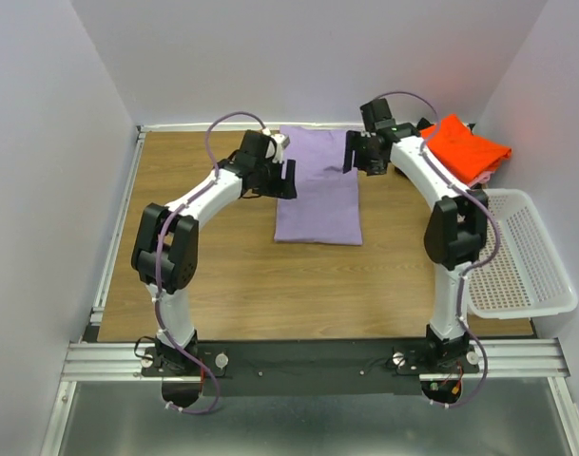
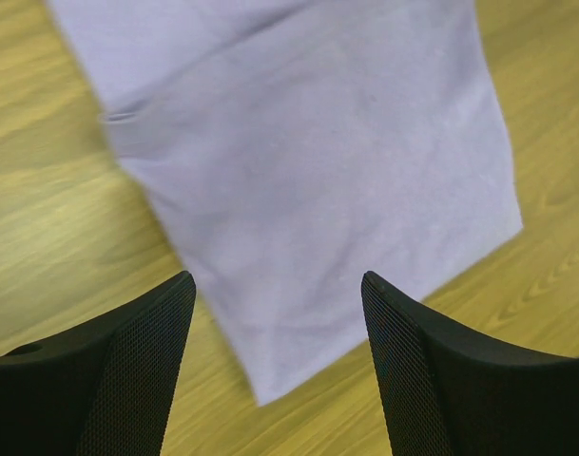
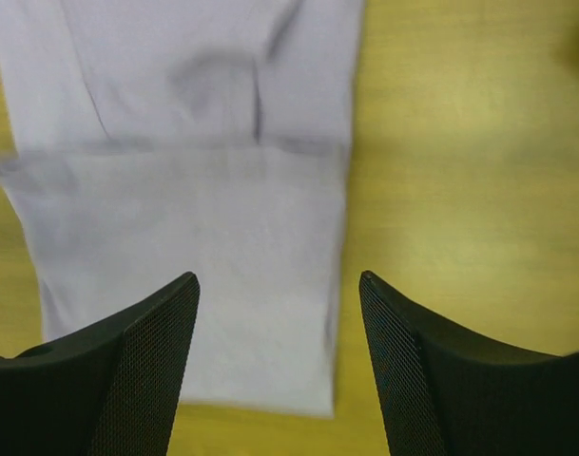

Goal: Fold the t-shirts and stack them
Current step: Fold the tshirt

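On my overhead feed I see a wooden table [image 1: 232,285], its brown grain running side to side, boxed in by pale walls [image 1: 299,57] at the back and on both sides. A white mesh basket [image 1: 517,309] sits at the table's right edge (its outer side seems to hang past the wood). A metal rail [image 1: 113,237] lines the left edge, and a wider metal frame [image 1: 108,359] crosses the near edge.

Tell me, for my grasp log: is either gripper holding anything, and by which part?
Nothing: left gripper and right gripper are open above the lavender t-shirt.
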